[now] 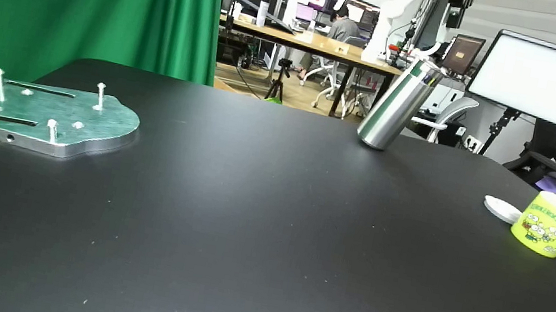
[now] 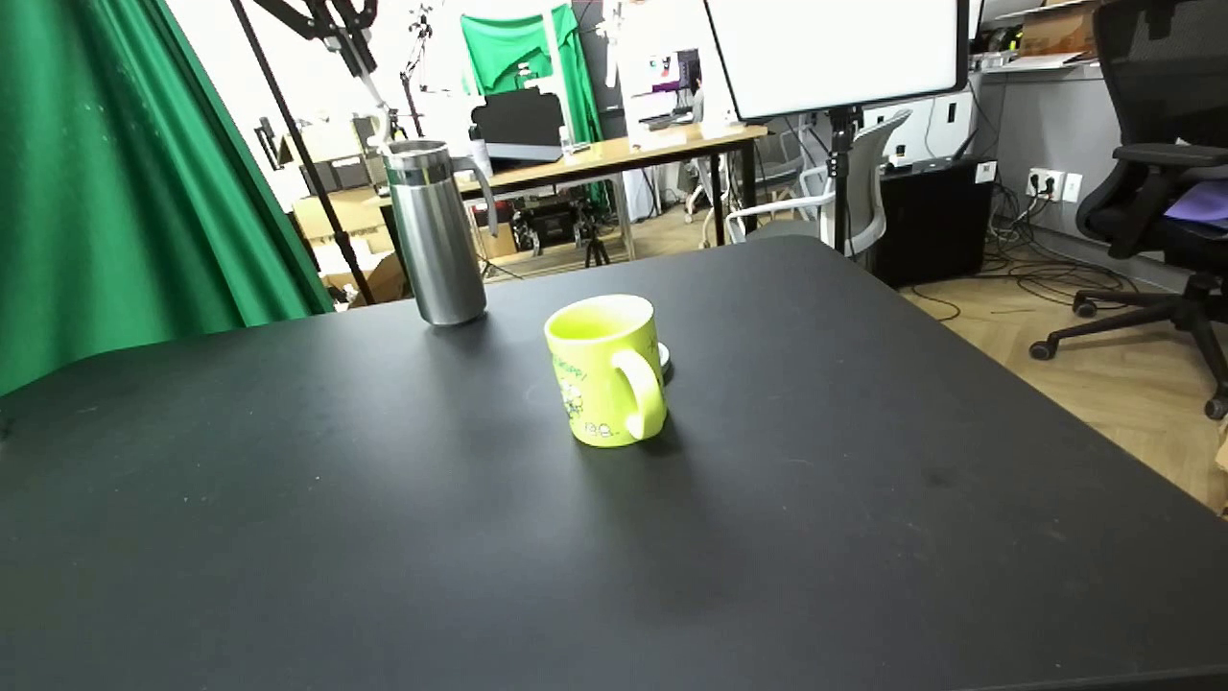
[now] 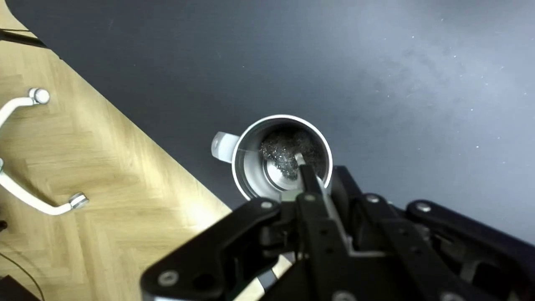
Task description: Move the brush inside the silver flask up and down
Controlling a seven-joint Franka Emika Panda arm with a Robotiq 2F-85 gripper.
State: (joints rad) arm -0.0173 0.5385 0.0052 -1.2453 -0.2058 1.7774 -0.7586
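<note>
While the gripper [image 3: 326, 180] grips it, brush [image 3: 286, 147] inside silver flask [image 2: 438, 248]

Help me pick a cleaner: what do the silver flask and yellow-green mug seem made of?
Silver flask: probably stainless steel, satin below a mirrorlike neck, with metallic reflections. Yellow-green mug: perhaps glazed ceramic, from its smooth printed surface; plastic possible.

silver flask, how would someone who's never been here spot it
In an exterior view, find the black table and follow it back toward its far edge, right of the green curtain. The silver flask stands there, a tall, open-topped metal cylinder. Its height and bare shiny metal set it apart from the shorter yellow-green mug nearer the camera.
</note>
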